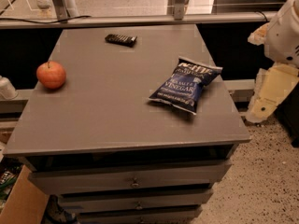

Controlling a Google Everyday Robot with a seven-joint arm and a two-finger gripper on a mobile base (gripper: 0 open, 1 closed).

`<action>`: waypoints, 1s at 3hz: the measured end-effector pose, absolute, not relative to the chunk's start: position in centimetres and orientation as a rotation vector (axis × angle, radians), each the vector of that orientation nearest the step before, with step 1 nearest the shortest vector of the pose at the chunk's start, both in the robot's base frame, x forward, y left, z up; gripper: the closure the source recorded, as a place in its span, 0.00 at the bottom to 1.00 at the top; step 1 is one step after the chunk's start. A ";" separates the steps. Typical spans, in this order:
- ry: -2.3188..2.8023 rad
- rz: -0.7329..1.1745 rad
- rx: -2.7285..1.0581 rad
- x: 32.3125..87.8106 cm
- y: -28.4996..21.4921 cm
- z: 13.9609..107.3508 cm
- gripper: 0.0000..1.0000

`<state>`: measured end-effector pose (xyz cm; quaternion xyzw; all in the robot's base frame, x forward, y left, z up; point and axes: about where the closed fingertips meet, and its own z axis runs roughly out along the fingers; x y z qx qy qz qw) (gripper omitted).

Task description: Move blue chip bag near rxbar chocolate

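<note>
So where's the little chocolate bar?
In the camera view the rxbar chocolate lies near the far edge of the table, behind and left of the blue chip bag; the gripper hangs beside the table's right side.

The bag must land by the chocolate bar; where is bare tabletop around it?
Bare tabletop lies right of the rxbar chocolate, toward the back right corner, and in front of it, between the apple and the blue chip bag. Nothing crowds the bar. The gripper hangs beyond the table's right edge.
</note>
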<state>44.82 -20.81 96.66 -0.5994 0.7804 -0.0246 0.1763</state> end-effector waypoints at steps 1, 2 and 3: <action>2.167 -0.049 -1.654 47.0 -19.0 94.6 0.00; 2.121 -0.027 -1.611 49.7 -17.2 92.8 0.00; 2.097 0.017 -1.589 51.7 -15.1 91.0 0.00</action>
